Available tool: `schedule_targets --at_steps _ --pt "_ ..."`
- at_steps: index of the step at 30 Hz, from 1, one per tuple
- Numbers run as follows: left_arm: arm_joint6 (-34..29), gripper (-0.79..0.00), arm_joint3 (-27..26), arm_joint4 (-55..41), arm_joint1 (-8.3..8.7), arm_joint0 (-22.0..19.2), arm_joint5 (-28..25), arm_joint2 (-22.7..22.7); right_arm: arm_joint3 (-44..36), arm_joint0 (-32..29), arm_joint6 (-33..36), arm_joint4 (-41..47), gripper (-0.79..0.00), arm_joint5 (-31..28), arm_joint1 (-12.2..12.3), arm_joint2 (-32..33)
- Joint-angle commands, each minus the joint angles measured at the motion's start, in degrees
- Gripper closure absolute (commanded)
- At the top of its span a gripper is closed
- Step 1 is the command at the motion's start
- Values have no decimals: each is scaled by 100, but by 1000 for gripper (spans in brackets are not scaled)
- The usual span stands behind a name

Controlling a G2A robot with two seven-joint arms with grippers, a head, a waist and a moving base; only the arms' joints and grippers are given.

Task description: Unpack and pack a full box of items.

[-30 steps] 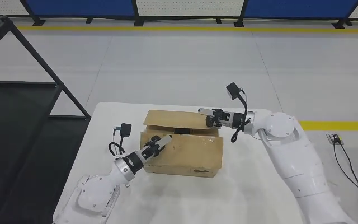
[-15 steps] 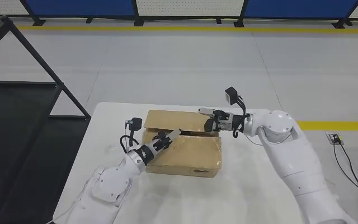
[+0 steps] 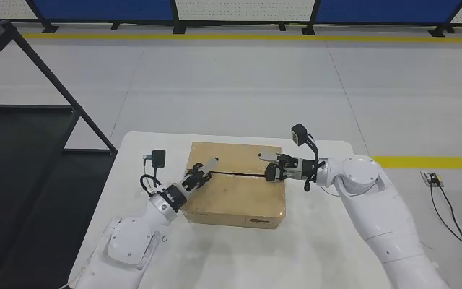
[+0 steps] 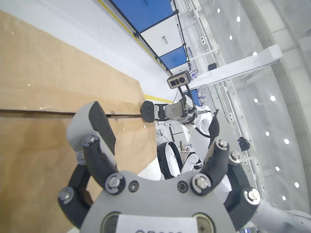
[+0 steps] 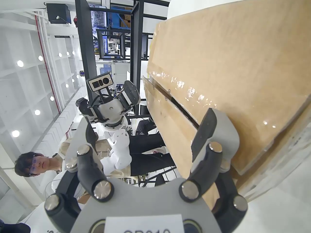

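Box: a cardboard box [image 3: 234, 195] sits mid-table on the white table [image 3: 317, 246], lower centre of the top view. Both top flaps lie flat and meet at a seam [image 3: 234, 173] that runs left to right.
Contents: hidden under the shut flaps.
Left gripper [image 3: 201, 173]: at the left end of the seam, over the box top. Fingers are spread and hold nothing. Contact with the cardboard cannot be told.
Right gripper [image 3: 269, 164]: at the right end of the seam, by the box's edge. Fingers are spread, one at the seam and the other above the far flap, and hold nothing.
Spacing: the grippers face each other along the seam, well apart, with most of the box top between them.
Surroundings: a black metal frame [image 3: 43, 79] stands at the left of the frame, beside the table. A yellow floor line [image 3: 216, 36] and blue panels [image 3: 101, 9] run along the top edge. A cable [image 3: 444, 209] lies on the floor at the right.
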Motion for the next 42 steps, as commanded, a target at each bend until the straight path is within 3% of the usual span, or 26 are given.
schedule_targets --at_steps 1,12,22,27,32,42 --pt "73 -785 -124 -131 33 222 -65 -317 -4 -32 -31 -7 -785 -22 10 11" --pt "468 -785 -485 -1063 124 1436 -453 -1680 19 -54 -76 33 -785 -168 16 -20" --pt "461 -785 -445 -1033 124 1457 -403 -1663 19 -54 -76 33 -785 -168 16 -20" --pt "610 -785 49 -1050 94 1386 106 -1440 19 -54 -76 33 -785 -168 16 -20" --pt "719 -785 638 -1417 35 1316 220 -1188 19 -54 -76 33 -785 -168 16 -20" --pt "998 -785 1267 -1812 -69 1069 403 -820 19 -54 -76 33 -785 -168 16 -20"
